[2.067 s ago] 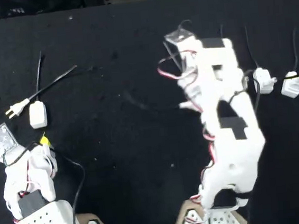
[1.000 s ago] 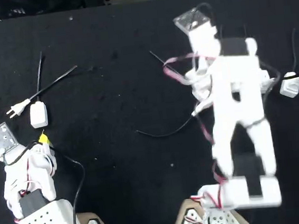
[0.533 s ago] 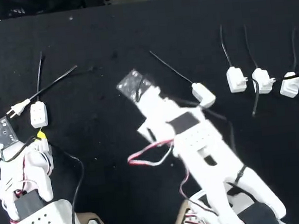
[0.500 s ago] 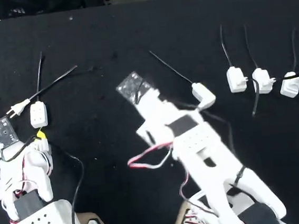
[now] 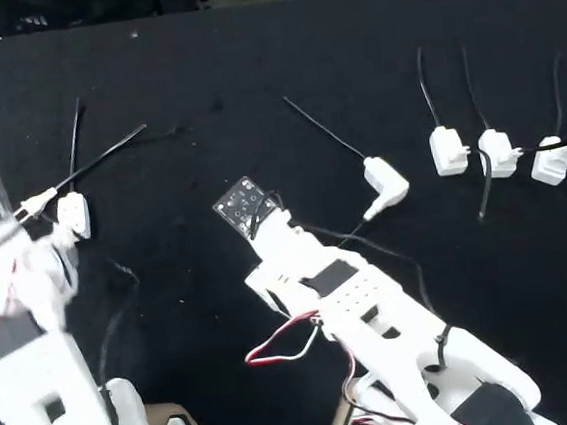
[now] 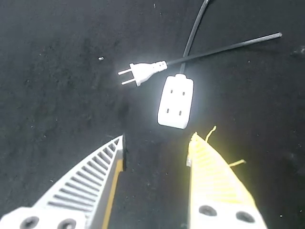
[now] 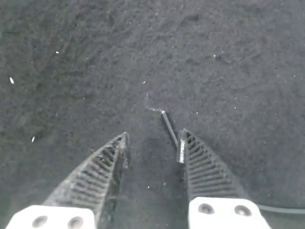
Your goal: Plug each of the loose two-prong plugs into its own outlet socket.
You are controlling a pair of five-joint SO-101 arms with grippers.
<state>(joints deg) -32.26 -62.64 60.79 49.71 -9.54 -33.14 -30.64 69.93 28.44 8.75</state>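
Note:
A loose white two-prong plug (image 6: 140,74) on a black cord lies on the black cloth, its prongs pointing away from the white outlet socket (image 6: 175,101) right beside it. My left gripper (image 6: 155,143) hovers open just short of the socket, nothing between its fingers. From above, the plug (image 5: 32,207) and socket (image 5: 73,215) sit at the far left by the left arm (image 5: 16,299). My right gripper (image 7: 153,140) is open over bare cloth, a thin wire end (image 7: 167,125) near one fingertip. The right arm (image 5: 341,287) lies across the table's middle.
A white plug-and-socket piece (image 5: 386,184) with black cords lies right of centre. Three more white socket pieces (image 5: 448,149), (image 5: 499,152), (image 5: 550,165) sit in a row at the far right with cords running back. Red and white arm wires (image 5: 286,338) loop near the front.
The right arm swung from the right-hand sockets to the table's middle, leaving a white piece right of centre. The left arm advanced toward the loose plug and socket.

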